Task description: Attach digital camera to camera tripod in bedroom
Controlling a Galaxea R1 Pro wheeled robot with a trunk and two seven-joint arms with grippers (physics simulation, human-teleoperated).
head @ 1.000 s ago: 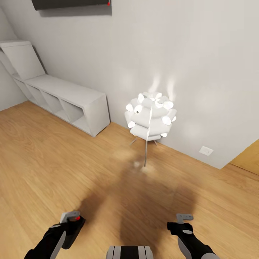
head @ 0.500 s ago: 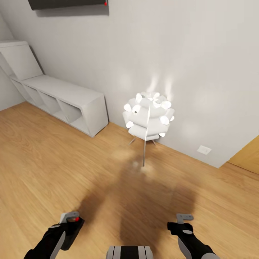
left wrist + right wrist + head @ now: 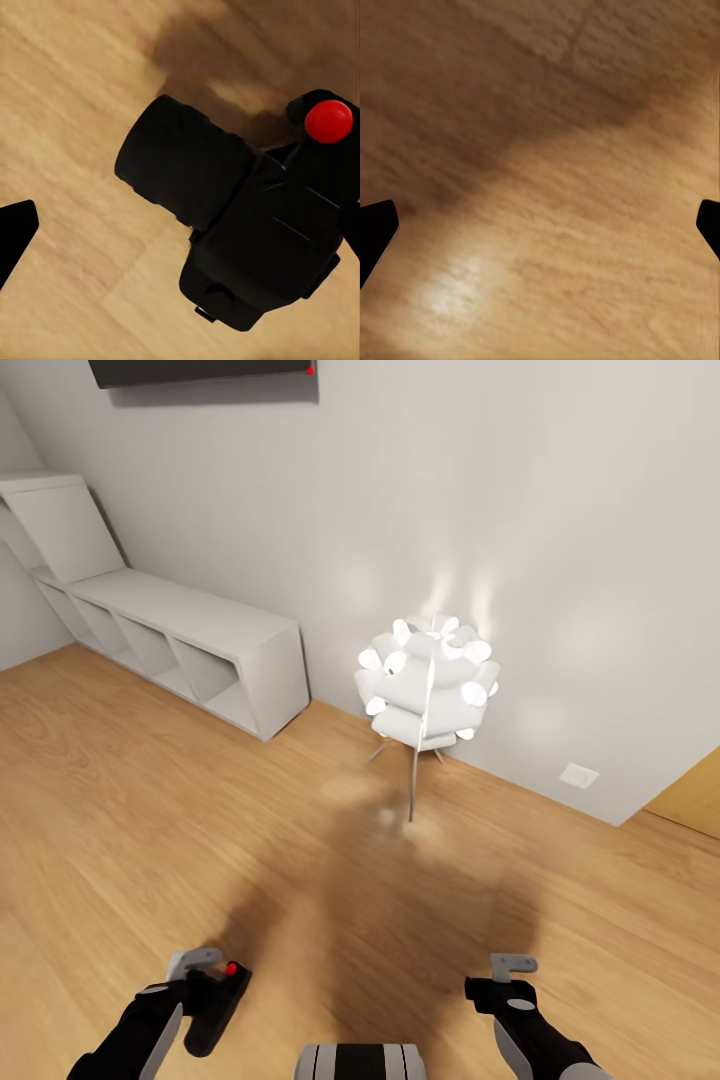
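The digital camera (image 3: 215, 1005), black with a red button (image 3: 328, 121), hangs at my left gripper (image 3: 205, 988) low over the wood floor. In the left wrist view the camera (image 3: 247, 247) rests against one finger, while the other fingertip (image 3: 13, 229) stands well clear of it, so the jaws are wide apart. My right gripper (image 3: 512, 982) is open and empty, with its dark fingertips (image 3: 373, 229) apart over bare floor. The camera tripod is out of view.
A glowing white tube-cluster floor lamp (image 3: 428, 685) stands on thin legs against the white wall ahead. A low white cubby shelf (image 3: 190, 650) runs along the wall at the left. A wall socket (image 3: 578, 775) sits at the right. Light wood floor (image 3: 150, 830) lies between.
The camera has shifted in my left gripper, its red button moving right and its body sagging lower. The head view has panned a little, and the right gripper has kept its place.
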